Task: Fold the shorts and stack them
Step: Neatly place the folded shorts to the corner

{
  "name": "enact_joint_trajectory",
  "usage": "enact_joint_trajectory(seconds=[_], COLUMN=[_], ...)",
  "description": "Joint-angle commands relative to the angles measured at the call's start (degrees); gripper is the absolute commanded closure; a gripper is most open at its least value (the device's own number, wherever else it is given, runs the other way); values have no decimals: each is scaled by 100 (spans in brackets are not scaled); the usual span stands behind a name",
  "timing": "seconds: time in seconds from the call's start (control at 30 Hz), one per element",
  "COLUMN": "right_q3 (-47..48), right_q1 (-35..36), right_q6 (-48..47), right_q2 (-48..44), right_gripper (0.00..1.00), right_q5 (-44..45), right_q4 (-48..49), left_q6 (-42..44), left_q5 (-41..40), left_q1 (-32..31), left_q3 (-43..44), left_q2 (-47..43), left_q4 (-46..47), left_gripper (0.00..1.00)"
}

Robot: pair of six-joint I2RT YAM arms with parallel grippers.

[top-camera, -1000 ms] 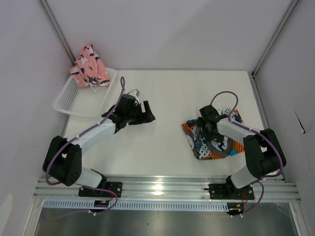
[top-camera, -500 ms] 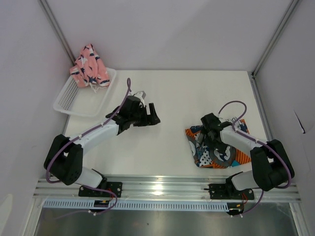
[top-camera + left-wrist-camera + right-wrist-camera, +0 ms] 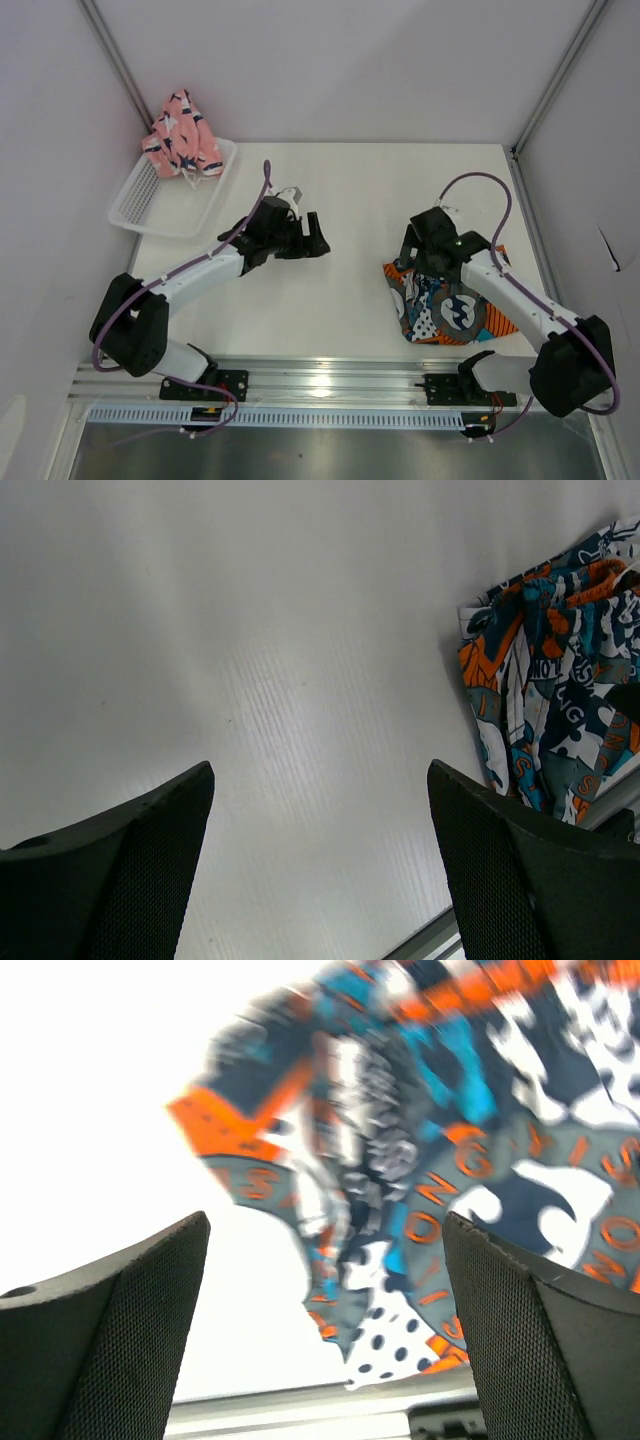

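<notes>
Over the last second the right gripper [image 3: 415, 258] had risen above the printed shorts [image 3: 450, 305], its jaws spread wide and empty, while the left gripper [image 3: 316, 238], equally wide and empty, had crept toward the table [image 3: 360, 190] centre. The printed shorts lay near the front right, a rumpled folded bundle of blue, orange, white and grey, its long axis roughly left to right. The pink shorts [image 3: 182, 135] sat heaped on the basket [image 3: 150, 205] rim, far left.
</notes>
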Motion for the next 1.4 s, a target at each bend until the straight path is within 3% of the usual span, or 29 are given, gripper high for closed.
enact_joint_trajectory(seconds=[0.0, 0.1, 0.17, 0.2, 0.27, 0.3, 0.4, 0.53, 0.8, 1.07, 1.27, 1.33, 1.37], right_q3=[280, 149, -97, -202, -466, -554, -923, -1328, -2013, -1988, -1645, -1496, -1321], right_q1=[40, -258, -706, -847, -1181, -1295, -1821, -2324, -2281, -1912, -1885, -1859, -1833], right_q6=[-600, -680, -680, -689, -637, -567, -461, -425, -250, -109, -276, -372, -425], right_q2=[-374, -551, -683, -744, -920, -990, -1202, -1088, -421, 564, 223, 38, -137], right_gripper=[0, 5, 29, 49, 64, 80, 100, 100, 100, 100, 100, 96, 88], right_q5=[-426, -794, -1049, -1268, -1375, -1480, -1822, -2859, -2984, -2246, -1850, -1604, -1569], right_q4=[198, 488, 656, 883, 1077, 1270, 1683, 2167, 2818, 2968, 2539, 2345, 2153], left_q6=[-58, -137, -164, -172, -172, -172, -164, -164, -146, -155, -120, -120, -120], left_q5=[-55, -117, -188, -249, -302, -337, -381, -443, -513, -548, -619, -610, -610], left_q1=[-257, -433, -564, -591, -671, -680, -715, -750, -776, -794, -794, -785, -794], left_q3=[325, 527, 598, 624, 685, 686, 721, 721, 739, 774, 844, 862, 888], left_q2=[88, 229, 273, 282, 299, 308, 317, 291, 282, 308, 229, 203, 203], left_q4=[44, 26, -18, -26, -79, -105, -158, -211, -290, -317, -431, -448, -448], left_gripper=[11, 11, 11, 11, 11, 11, 11, 11, 11, 11, 11, 11, 11])
